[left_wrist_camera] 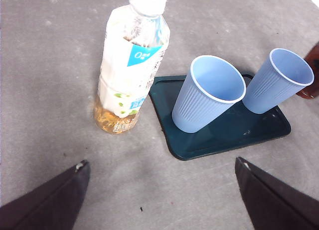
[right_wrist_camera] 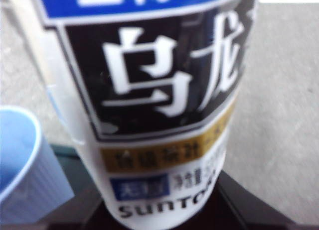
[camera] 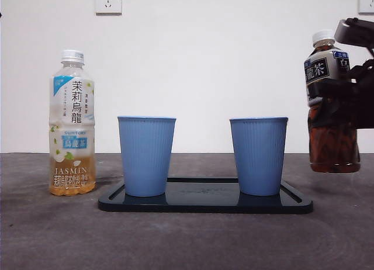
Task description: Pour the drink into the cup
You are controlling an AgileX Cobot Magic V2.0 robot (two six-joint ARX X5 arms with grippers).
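Observation:
A dark oolong tea bottle [camera: 330, 106] with a white cap on is held upright, just above the table at the far right. My right gripper [camera: 345, 100] is shut on its middle. In the right wrist view the bottle's label [right_wrist_camera: 159, 105] fills the picture, with a blue cup [right_wrist_camera: 20, 160] beside it. Two blue cups, left [camera: 146, 156] and right [camera: 258, 156], stand upright and empty on a dark tray [camera: 204, 204]. My left gripper [left_wrist_camera: 162, 163] is open and empty, above the table near the cups [left_wrist_camera: 207, 93].
A capped jasmine oolong bottle [camera: 72, 124] with pale tea stands on the table left of the tray; it also shows in the left wrist view [left_wrist_camera: 132, 65]. A white wall with sockets [camera: 108, 1] is behind.

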